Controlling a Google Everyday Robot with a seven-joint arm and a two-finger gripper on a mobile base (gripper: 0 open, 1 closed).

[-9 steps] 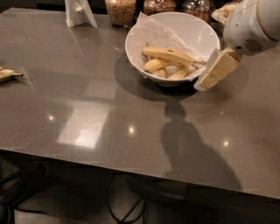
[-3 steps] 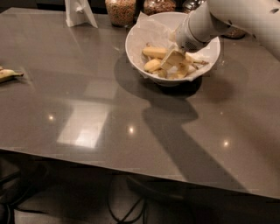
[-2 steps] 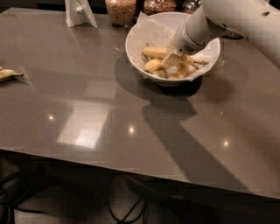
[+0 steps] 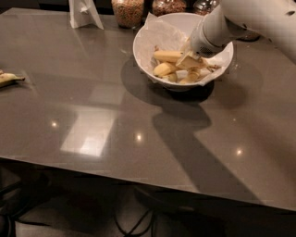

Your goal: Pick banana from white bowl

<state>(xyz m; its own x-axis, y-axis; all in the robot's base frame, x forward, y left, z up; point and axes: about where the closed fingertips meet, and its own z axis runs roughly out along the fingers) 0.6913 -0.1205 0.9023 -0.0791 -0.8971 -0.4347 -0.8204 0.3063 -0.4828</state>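
Observation:
The white bowl [image 4: 152, 32] stands at the back of the grey table, lined with crumpled white paper and holding several yellow bananas. The longest banana [image 4: 165, 56] lies across the upper part of the pile, its right end hidden under my gripper. My gripper [image 4: 188, 62] reaches down into the bowl from the upper right and sits on the banana pile, touching the long banana's right end. Smaller bananas [image 4: 164, 69] lie below it.
A small lone banana [image 4: 8, 79] lies at the table's left edge. Glass jars of grain [image 4: 127, 11] and a white folded stand [image 4: 85, 13] line the back edge. My arm [image 4: 240, 23] crosses the back right corner above the table.
My gripper has moved from outside the bowl's right rim into the bowl and settled onto the bananas. Over the last second it has barely moved. The lone banana has stayed put.

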